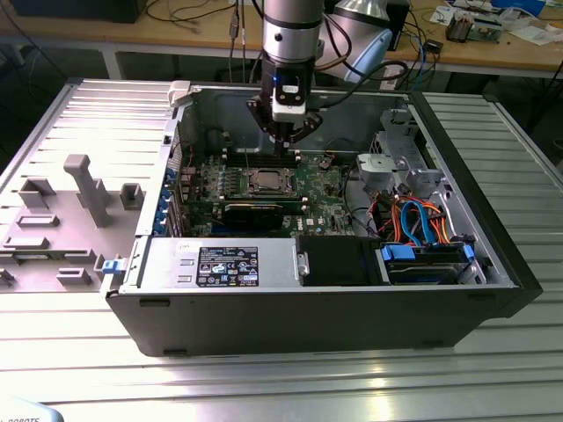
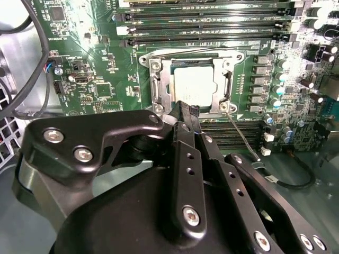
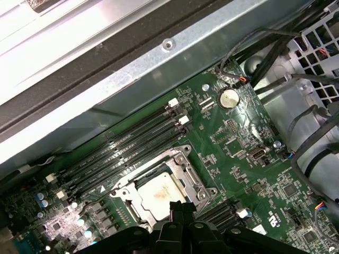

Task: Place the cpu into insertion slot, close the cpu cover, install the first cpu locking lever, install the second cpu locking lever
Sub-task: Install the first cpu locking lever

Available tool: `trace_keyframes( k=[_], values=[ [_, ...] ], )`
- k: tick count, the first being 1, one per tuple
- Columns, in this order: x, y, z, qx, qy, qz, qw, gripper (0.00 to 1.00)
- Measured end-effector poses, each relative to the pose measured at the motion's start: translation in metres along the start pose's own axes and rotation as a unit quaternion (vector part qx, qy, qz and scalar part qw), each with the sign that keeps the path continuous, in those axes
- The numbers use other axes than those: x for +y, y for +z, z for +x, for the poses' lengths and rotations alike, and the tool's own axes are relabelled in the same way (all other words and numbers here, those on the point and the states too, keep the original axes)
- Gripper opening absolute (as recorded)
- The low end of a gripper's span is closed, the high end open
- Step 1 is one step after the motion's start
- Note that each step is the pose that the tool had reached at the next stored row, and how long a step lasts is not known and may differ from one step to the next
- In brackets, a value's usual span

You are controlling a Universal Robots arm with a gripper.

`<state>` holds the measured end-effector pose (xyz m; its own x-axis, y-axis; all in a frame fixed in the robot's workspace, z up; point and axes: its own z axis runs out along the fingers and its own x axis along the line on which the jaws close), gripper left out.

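Silver cpu (image 2: 195, 87) lay in the insertion slot (image 2: 156, 107) under the cpu cover (image 2: 160, 79), and the gripper (image 2: 186, 112), jaws pinched together holding nothing, hung close by, so pushing the loose locking lever (image 2: 242, 136) probably needed slow care.

In the exterior view the case (image 1: 308, 316) lies on the tabletop (image 1: 264, 387), with the board (image 1: 321, 180) flat inside it. The slot (image 1: 266, 182) sits on the board. The cpu (image 2: 193, 87) lies in it, with the cover (image 2: 159, 84) down around it. The pincer (image 1: 286, 141) hangs at the slot's 12 o'clock. A card (image 1: 255, 211) lies at its 6 o'clock, and a drive cage (image 1: 400, 158) at 3 o'clock.
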<state>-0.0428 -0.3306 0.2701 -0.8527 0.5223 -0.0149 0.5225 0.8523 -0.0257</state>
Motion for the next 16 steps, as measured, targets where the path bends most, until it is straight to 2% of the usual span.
trace_keyframes(
  k=[16],
  values=[
    [-0.0004, 0.0, 0.0006, 0.0, -0.001, 0.0, 1.0, 0.11]
  ],
)
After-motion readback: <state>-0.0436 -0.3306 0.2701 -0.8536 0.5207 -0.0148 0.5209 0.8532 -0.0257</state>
